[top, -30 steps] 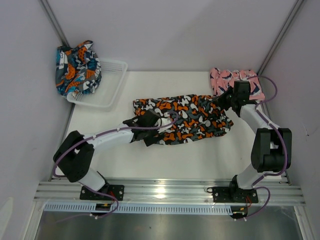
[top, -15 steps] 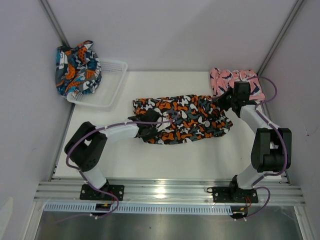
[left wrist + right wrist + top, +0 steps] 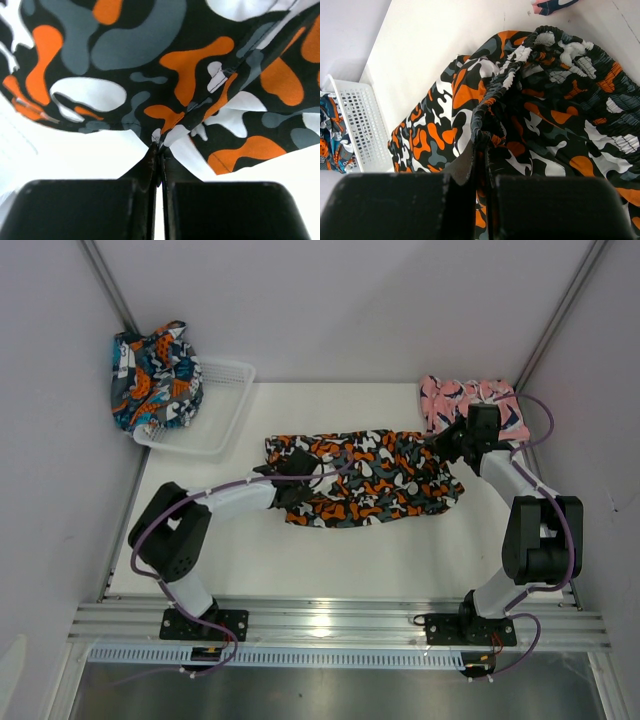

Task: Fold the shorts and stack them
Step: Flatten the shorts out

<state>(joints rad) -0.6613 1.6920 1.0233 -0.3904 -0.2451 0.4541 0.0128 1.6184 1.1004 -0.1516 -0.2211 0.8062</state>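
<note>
The black shorts (image 3: 365, 480) with orange and white blotches lie spread across the middle of the table. My left gripper (image 3: 292, 480) sits at their left leg end, shut on the hem (image 3: 165, 137). At the right end my right gripper (image 3: 447, 440) is shut on the gathered waistband (image 3: 485, 112), lifting it slightly. The pink shorts (image 3: 470, 400) lie bunched at the back right corner, just behind the right wrist. The teal-navy shorts (image 3: 155, 375) are heaped on the left end of the white mesh basket (image 3: 222, 410).
The basket stands at the back left corner against the wall and shows in the right wrist view (image 3: 360, 125). Grey walls close in both sides and the back. The aluminium rail (image 3: 340, 620) with both arm bases runs along the near edge.
My left arm has reached further in over the shorts' left leg end, and its gripper has gone from open to shut on the hem. The right arm has held still.
</note>
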